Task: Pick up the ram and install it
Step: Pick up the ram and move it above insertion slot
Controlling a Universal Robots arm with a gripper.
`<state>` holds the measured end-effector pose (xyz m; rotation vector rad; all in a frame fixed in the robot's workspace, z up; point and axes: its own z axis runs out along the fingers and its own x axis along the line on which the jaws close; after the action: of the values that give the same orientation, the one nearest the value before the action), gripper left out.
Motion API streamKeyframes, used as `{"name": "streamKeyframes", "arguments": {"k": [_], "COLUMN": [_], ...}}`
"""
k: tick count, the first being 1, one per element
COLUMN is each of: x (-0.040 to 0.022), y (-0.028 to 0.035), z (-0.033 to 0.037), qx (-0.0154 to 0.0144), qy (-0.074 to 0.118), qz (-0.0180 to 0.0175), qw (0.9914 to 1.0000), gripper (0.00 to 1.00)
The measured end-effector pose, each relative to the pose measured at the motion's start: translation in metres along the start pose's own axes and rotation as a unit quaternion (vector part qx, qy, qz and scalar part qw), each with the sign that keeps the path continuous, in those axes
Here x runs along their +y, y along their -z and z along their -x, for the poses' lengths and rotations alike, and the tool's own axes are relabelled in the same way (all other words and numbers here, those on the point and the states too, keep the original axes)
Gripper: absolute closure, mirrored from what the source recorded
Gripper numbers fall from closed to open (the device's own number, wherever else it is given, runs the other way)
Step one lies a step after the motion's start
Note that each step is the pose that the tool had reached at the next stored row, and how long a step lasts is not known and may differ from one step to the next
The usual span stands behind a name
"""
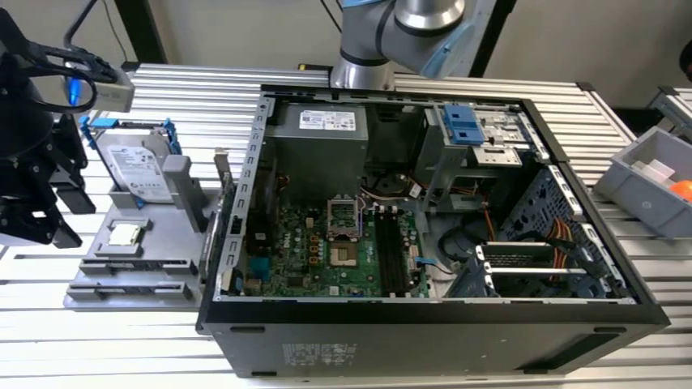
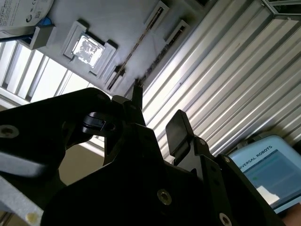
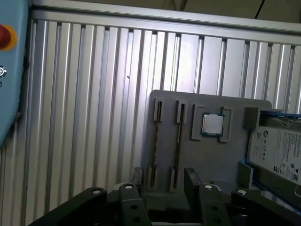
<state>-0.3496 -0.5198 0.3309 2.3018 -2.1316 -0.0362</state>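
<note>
First wrist view shows the ram [image 3: 178, 141] edge-on, fingers [image 3: 190, 179] cut off.

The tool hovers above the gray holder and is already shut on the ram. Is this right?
Not quite. The tool hovers above the gray holder, but it is open and holds nothing. The first wrist view shows this: the ram sits in its slot in the holder.
</note>
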Motion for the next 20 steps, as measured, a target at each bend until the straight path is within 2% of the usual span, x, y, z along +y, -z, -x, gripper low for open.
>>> {"name": "streamKeyframes", "arguments": {"k": [20], "x": [0.0001], "y": [-0.0139], "z": [-0.0001], "qx": [0.0001], "qy": [0.000], "qz": [0.0000], "qw": [1.00000], "gripper": [0.00]}}
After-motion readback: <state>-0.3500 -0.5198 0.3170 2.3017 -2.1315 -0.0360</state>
